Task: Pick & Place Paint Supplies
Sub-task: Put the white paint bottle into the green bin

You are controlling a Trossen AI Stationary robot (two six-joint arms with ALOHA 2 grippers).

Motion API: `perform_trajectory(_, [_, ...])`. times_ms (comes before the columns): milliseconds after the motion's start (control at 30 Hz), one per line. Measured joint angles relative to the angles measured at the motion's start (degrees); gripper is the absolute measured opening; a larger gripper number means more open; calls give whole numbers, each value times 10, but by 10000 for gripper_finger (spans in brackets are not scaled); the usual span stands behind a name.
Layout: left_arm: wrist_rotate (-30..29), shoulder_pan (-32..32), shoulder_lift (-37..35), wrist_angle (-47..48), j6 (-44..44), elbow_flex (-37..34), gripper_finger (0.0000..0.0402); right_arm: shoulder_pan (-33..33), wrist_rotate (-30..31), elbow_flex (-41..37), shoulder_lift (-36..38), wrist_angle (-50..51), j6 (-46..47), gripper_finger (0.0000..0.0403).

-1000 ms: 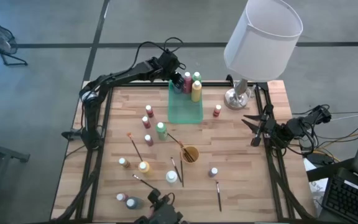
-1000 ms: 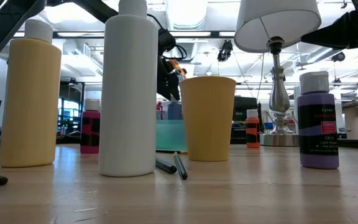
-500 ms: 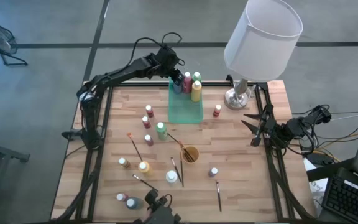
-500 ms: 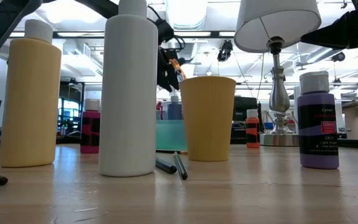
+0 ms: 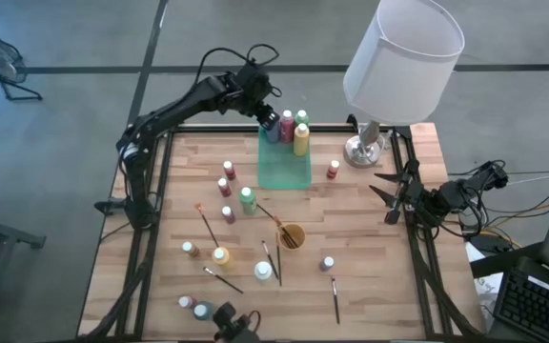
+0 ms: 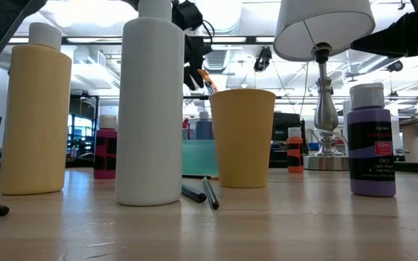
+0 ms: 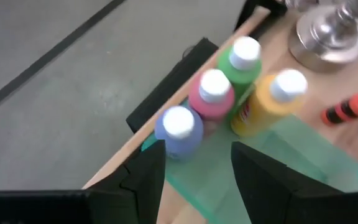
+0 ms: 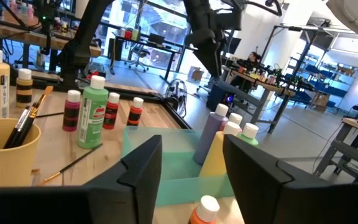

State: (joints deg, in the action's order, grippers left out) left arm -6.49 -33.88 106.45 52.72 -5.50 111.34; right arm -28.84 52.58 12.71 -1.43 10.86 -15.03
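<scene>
1. high view: left gripper point(image 5: 261, 103) hangs released just beside the green tray point(image 5: 285, 167)'s far end, where four paint bottles point(image 5: 291, 128) stand.
2. left wrist view: its spread fingers point(image 7: 146, 177) hang above the blue bottle point(image 7: 178, 130), nothing held.
3. right wrist view: right gripper point(image 8: 191, 169) unclenched, empty, well apart from the tray.

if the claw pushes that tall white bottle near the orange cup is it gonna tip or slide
Likely tip if pushed high: the white bottle stands tall and narrow on a small base. A low push would probably slide it on the smooth wooden table. Its round body could roll once down, toward the brushes lying beside it.
</scene>
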Motion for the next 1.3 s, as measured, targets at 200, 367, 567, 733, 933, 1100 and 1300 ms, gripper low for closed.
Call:
perform_trajectory(200, [0, 24, 0, 71, 10, 31, 188, 0, 0, 0, 0, 0, 0, 179])
perform_trajectory(367, [-14, 51, -8, 120, 9, 32, 188, 0, 0, 0, 0, 0, 0, 187])
perform_trajectory(567, [-68, 97, -29, 175, -7, 28, 188, 0, 0, 0, 0, 0, 0, 192])
perform_trajectory(733, [-86, 154, -53, 207, -19, 28, 188, 0, 0, 0, 0, 0, 0, 197])
perform_trajectory(933, [-91, 244, -89, 224, -38, 27, 188, 0, 0, 0, 0, 0, 0, 189])
perform_trajectory(1100, [-101, 320, -118, 228, -54, 15, 188, 0, 0, 0, 0, 0, 0, 174])
perform_trajectory(1300, [-101, 379, -138, 227, -84, -29, 188, 0, 0, 0, 0, 0, 0, 156])
